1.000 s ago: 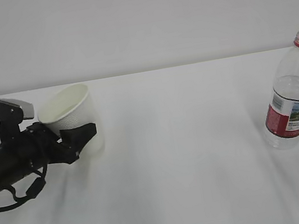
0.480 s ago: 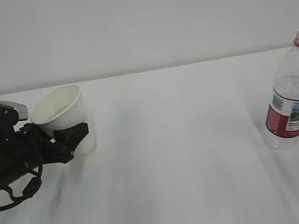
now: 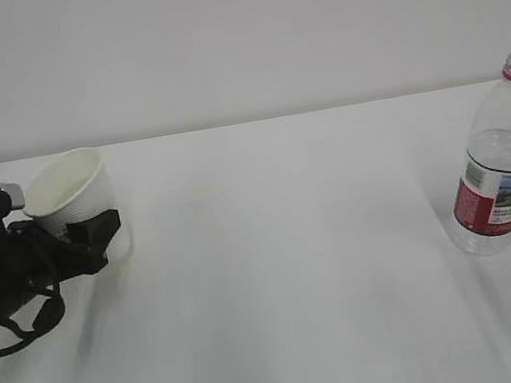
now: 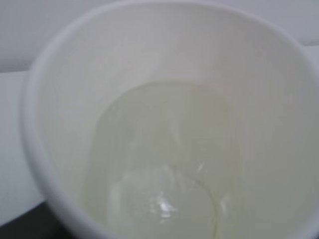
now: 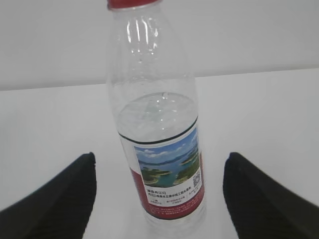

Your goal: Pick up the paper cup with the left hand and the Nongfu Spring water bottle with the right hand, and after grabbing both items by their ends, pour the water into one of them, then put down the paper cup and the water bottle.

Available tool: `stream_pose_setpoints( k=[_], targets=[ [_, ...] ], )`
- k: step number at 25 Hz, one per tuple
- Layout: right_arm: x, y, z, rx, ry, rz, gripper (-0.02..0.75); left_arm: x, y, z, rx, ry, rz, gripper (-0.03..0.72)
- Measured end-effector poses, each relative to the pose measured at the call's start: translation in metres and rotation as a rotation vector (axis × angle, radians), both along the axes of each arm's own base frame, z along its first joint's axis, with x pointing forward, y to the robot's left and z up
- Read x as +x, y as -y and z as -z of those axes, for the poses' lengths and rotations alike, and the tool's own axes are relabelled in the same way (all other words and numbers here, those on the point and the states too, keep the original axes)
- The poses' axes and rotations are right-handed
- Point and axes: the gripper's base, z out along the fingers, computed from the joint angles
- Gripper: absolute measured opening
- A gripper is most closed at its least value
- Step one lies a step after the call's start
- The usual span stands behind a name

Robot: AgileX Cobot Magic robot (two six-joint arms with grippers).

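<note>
Left pincer (image 3: 98,238) grips the paper cup (image 3: 78,205) by its lower part — black fingers on either side of the wall, cup tilted with its mouth leaning back toward the arm, at the far left of the white surface (image 3: 290,283). Whether the cup's base touches the surface cannot be told. Wrist view down into the cup: cream interior, water (image 4: 164,199) pooled at the bottom. Right pincer (image 5: 159,199) open — both fingers spread wide, well clear of the Nongfu Spring water bottle (image 3: 504,167) on each side, not touching it. Bottle upright on the surface at far right, uncapped, red neck ring, partly filled to just above the label.
</note>
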Motion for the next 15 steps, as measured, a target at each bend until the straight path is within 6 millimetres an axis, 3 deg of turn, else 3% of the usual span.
stream_pose_setpoints(
  k=[7,15],
  targets=[
    [0.0,0.0,0.001,-0.022,-0.005,-0.001,0.594,-0.012,-0.009,0.002,0.035,-0.023,-0.07,0.489],
    [0.002,0.0,0.019,-0.031,-0.111,0.0,0.594,-0.016,-0.016,-0.004,0.051,-0.008,-0.135,0.489]
  ],
)
